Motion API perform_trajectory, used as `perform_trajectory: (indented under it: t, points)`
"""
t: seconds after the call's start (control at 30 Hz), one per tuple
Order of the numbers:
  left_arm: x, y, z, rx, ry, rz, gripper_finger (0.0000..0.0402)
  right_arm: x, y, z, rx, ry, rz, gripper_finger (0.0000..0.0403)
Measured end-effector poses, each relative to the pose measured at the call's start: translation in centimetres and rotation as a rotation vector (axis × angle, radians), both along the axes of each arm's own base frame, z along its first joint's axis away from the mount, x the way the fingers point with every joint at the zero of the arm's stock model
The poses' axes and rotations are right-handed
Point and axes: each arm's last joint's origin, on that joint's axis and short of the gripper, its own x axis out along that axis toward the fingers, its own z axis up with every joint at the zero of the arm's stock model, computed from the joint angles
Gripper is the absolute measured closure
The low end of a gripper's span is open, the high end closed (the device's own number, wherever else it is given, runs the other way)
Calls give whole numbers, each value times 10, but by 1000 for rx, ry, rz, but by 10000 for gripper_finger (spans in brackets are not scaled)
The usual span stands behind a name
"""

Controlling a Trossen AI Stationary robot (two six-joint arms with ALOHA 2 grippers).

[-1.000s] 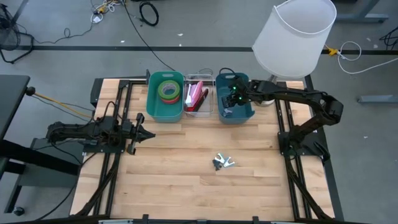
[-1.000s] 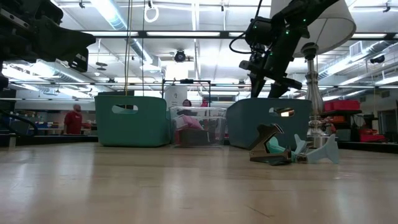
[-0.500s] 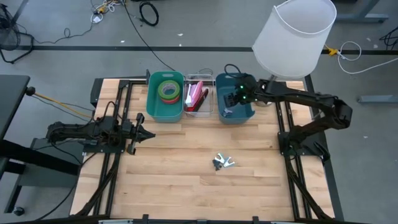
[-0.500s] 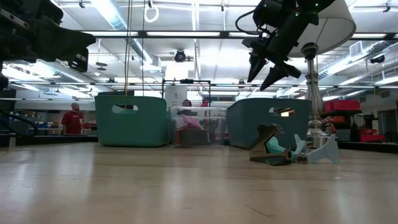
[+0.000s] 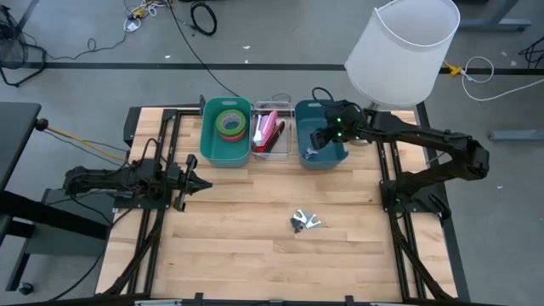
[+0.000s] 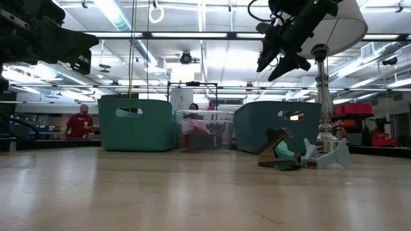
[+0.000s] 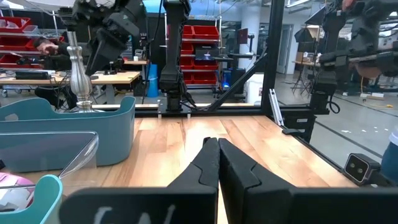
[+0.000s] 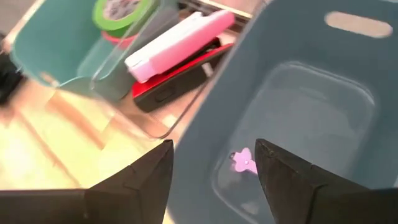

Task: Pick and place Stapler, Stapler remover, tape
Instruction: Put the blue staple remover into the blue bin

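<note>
Three bins (image 5: 226, 150), three staple removers (image 5: 304, 222), one pink stapler (image 5: 270, 131).

The pale butcher-block wooden table (image 5: 255, 246) has visible plank seams and a soft satin sheen. At its far edge, the teal plastic bin (image 5: 225, 146) and the darker blue plastic bin (image 8: 311, 118) both look smooth and matt, and the bin between them (image 5: 273, 151) is clear, glossy plastic. Inside the clear one sits a pink stapler (image 8: 180, 43), shiny plastic. Beside the blue bin, the lamp has a polished metal stem (image 7: 76, 74) and a matt white shade (image 5: 404, 51).
</note>
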Motion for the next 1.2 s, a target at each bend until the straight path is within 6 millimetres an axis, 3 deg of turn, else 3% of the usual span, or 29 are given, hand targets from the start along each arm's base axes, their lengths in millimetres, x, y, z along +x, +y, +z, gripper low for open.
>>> perform_trajectory:
  t: [0.67, 1.2]
  points:
    - [0, 0, 0, 0, 0, 0, 399, 18, 71, 3, -145, 41, 632, 178]
    - [0, 0, 0, 0, 0, 0, 399, 18, 144, 2, -335, 55, 1089, 178]
